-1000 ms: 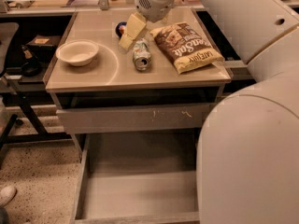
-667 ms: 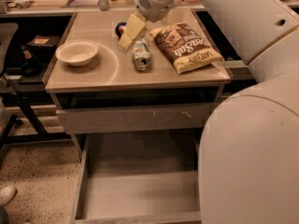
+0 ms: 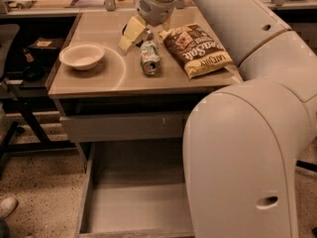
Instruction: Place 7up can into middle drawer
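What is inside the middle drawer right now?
Only bare grey floor shows in the middle drawer; its right part is hidden by the robot arm. The 7up can lies on the counter, the pincer beside it.

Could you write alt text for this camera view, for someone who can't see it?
A white robot arm's gripper hovers over a countertop beside a 7up can lying on its side, between a white bowl and a chip bag. Below, the middle drawer stands pulled open.

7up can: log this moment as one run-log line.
7up can: lying on tabletop | hand: over tabletop, just behind can | middle drawer: open | placement: not done
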Controlling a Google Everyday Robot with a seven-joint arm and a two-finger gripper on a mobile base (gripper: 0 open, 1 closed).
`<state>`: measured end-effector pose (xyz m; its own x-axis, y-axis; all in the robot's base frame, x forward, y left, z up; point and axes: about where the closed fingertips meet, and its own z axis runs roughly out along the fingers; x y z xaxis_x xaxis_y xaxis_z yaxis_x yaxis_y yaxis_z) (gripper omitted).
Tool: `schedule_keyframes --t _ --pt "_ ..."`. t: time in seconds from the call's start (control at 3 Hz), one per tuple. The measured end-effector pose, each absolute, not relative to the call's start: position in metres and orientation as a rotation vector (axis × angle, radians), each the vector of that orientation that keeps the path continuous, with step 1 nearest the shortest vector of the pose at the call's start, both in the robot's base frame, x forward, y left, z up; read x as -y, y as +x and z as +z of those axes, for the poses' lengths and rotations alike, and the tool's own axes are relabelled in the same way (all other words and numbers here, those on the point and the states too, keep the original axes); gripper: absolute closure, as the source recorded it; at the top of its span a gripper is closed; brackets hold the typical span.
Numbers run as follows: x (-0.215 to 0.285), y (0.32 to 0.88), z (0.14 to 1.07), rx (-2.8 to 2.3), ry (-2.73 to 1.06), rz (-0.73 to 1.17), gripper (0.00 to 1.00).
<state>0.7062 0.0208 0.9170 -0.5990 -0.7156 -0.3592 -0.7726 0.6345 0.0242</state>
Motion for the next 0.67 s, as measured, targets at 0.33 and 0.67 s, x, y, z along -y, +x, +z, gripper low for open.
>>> schedule_keyframes --t 0.33,0.67 --pt "-0.029 0.718 0.905 -2.57 -1.183 0.255 0.0" --pt "-0.035 0.729 0.891 -2.59 -1.185 0.236 0.0"
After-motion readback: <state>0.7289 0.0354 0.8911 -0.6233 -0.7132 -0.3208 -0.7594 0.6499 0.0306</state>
